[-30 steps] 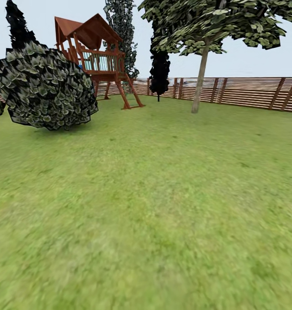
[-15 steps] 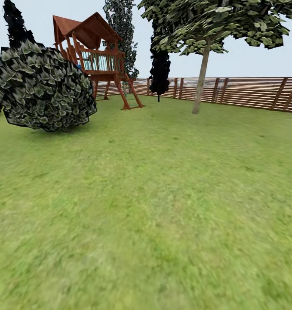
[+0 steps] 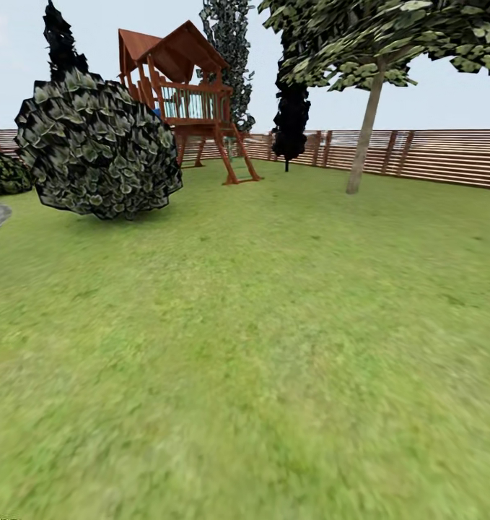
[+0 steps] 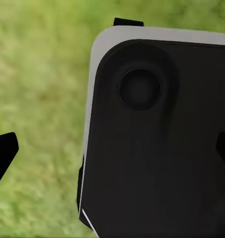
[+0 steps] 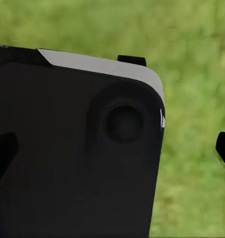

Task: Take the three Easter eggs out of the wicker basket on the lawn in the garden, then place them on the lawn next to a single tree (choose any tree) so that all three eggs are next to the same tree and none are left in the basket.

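The tree (image 3: 365, 130) lost its crown to the head view's top edge, and the fence (image 3: 447, 155) ran off the right edge. In both wrist views the lawn (image 4: 37, 74) blurred behind a black panel (image 4: 162, 148); each claw's fingertips (image 5: 224, 146) barely entered, their gap impossible to judge.

In the left wrist view a broad black panel (image 4: 157, 163) with rounded corners and a pale grey rim carries a round, dished recess near its corner, and a small black tab juts past the rim. The right wrist view shows a like panel (image 5: 67, 168), black with a grey edge strip and the same round recess. Black pointed fingertips (image 4: 3, 153) show at the sides of both views.
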You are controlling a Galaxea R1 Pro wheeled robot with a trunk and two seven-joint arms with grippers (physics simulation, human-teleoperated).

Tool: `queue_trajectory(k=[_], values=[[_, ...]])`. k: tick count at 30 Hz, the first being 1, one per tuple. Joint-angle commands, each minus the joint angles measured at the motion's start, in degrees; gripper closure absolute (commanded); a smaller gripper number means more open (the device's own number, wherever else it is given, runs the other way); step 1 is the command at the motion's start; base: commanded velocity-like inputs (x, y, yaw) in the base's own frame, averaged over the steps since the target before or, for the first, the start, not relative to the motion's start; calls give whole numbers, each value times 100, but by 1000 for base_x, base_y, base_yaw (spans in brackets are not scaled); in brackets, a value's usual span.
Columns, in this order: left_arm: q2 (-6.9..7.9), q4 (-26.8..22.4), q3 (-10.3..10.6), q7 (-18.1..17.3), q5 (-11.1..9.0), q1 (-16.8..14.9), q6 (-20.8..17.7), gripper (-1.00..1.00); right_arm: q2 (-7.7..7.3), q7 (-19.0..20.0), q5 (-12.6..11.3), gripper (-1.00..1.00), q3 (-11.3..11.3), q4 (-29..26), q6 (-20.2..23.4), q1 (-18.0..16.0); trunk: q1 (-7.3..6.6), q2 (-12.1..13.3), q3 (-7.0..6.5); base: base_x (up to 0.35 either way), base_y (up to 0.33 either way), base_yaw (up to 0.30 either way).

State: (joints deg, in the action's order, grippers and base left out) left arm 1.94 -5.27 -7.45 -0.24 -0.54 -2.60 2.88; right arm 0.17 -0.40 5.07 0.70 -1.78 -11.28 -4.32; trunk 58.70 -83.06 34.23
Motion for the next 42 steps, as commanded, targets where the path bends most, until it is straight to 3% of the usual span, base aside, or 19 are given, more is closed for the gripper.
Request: queue_trajectory(k=[1, 18, 42], values=[[-1, 8, -28, -3, -6, -5, 20, -100, 0, -4, 46, -100, 1, 4, -14, -2, 3, -2, 5, 324, 0, 293], [-1, 8, -28, -3, -5, -3, 20, -100, -5, -4, 46, -100, 2, 3, -14, -1, 3, -2, 5, 324, 0, 287], [-1, 8, -28, -3, -5, -3, 20, -100, -44, -4, 42, -100, -6, 0, -12, -1, 3, -2, 5, 324, 0, 11]])
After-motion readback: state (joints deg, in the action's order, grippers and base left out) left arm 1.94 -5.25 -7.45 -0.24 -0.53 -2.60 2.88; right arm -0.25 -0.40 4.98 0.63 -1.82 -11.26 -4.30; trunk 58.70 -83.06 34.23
